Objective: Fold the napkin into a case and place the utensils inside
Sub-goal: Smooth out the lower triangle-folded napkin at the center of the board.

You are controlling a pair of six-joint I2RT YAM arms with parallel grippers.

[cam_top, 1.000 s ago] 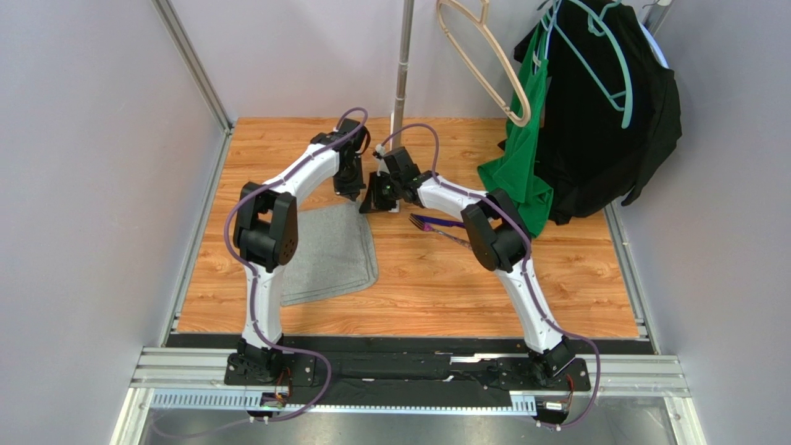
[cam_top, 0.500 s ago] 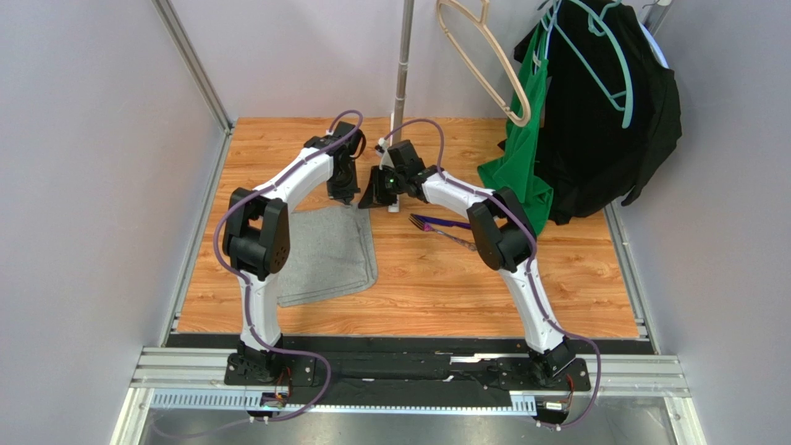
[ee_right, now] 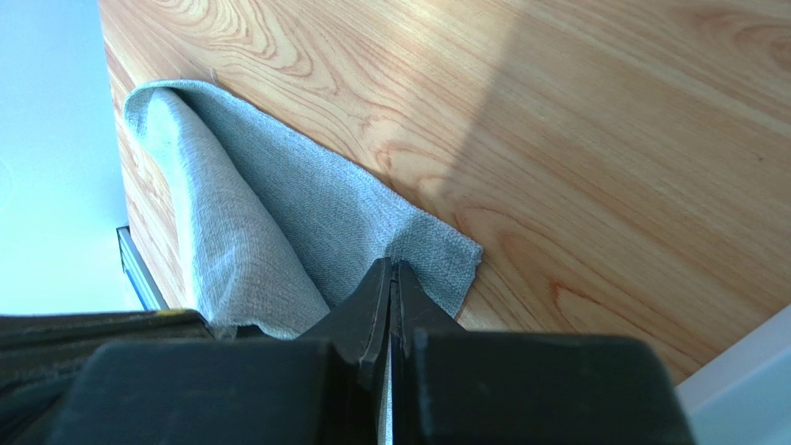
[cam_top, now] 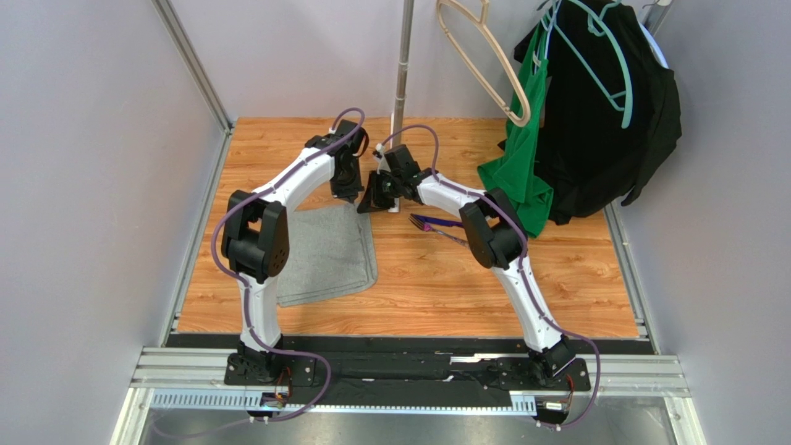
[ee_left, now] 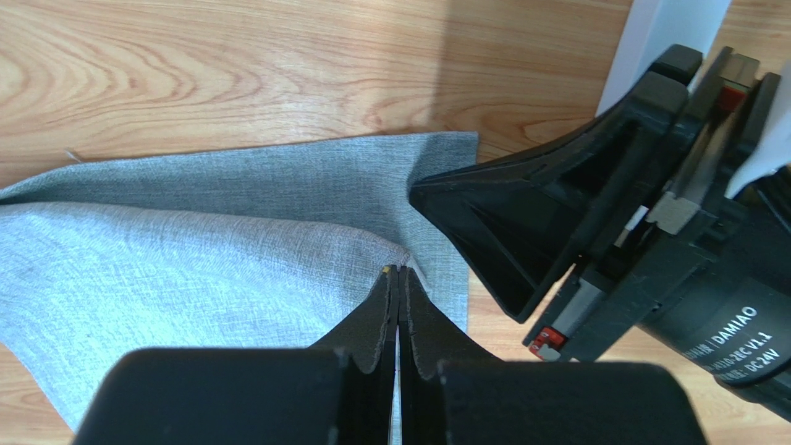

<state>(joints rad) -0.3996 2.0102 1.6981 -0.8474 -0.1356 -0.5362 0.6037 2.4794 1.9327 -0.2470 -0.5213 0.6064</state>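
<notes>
- At the far right corner of the napkin [cam_top: 320, 252], the left gripper [ee_left: 397, 276] and the right gripper [ee_right: 390, 271] meet tip to tip, each with jaws clenched on the grey cloth's edge.
- The napkin lies partly doubled over, its near part flat; the utensils [cam_top: 436, 223] wait just right of it.
- The step appears to be parting the folded napkin's layers at the corner: the left pinch should lift the upper layer while the right keeps the lower one down, so the layers open.
</notes>
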